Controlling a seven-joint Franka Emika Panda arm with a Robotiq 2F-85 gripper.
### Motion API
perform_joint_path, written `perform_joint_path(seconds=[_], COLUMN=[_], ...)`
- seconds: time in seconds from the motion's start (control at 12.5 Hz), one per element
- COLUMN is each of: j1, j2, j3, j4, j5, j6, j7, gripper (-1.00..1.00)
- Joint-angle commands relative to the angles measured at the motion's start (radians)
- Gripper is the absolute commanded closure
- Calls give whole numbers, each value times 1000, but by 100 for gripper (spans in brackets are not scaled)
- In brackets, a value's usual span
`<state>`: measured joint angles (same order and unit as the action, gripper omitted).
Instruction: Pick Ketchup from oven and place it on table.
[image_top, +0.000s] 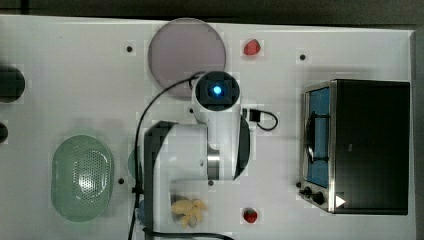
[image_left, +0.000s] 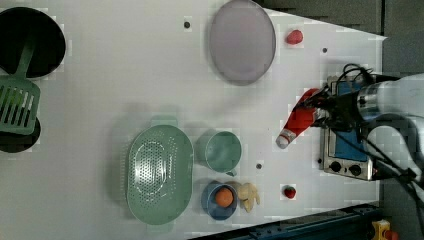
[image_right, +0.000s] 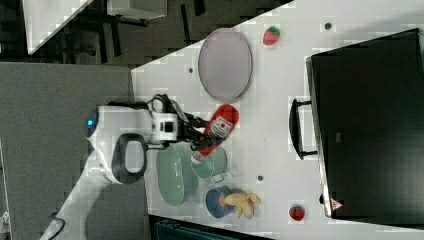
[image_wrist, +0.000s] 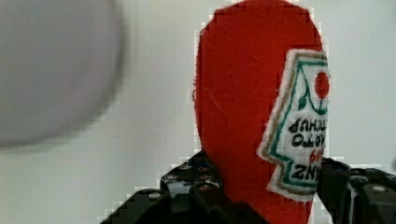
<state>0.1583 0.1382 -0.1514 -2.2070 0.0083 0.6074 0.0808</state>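
Gripping a red felt toy ketchup bottle (image_right: 219, 131) with a white cap and white label, the black two-fingered tool (image_right: 200, 134) of the white robot arm (image_right: 122, 145) was closed on the bottle's lower body, seen close up in the wrist view (image_wrist: 243, 140) with a dark finger (image_wrist: 187, 196) pressed on either side. In the left view the bottle (image_left: 298, 120) hung tilted above the white worktop (image_left: 125, 85), cap pointing down and toward the left view's left, clear of the surface as far as could be told.

The boxy toaster oven (image_top: 370, 145), black on top with a silver-framed bluish glass door, stood at the top view's right; the bottle was outside it, between the oven and the other items in the left view.

A round grey plate (image_left: 242, 41) lay toward the left view's top, with a small red strawberry (image_left: 294, 36) just to its right. Below the bottle in the left view sat a pale green cup (image_left: 222, 151), a green perforated colander (image_left: 160, 172), a blue bowl holding an orange fruit (image_left: 224, 197), and a second strawberry (image_left: 289, 192) near the oven's knobs.
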Motion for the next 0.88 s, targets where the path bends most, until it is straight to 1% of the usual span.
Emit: perform_joint_path(seconds=[0.08,0.24,0.32,0.48,0.56,0.64,0.72,0.88], j1=[-27,-27,-27,-27,-27,-27,-27,-26], j2=[-24,38,106,178,197,208,214,171], j3=[-18,-23,-28,-28,-28,-28,-27,-27], j4=[-40,-87,-94,-95,-96,-100,-103,-80], j5=[34,34,34,35,35,35,35,36], j6=[124,217,285,339,364,386,415,424], j7=[-26,-26,-26,-26,-26,-26,-26,-23], gripper=[-20,-20,-20,-24,-38,-59,-100,-100])
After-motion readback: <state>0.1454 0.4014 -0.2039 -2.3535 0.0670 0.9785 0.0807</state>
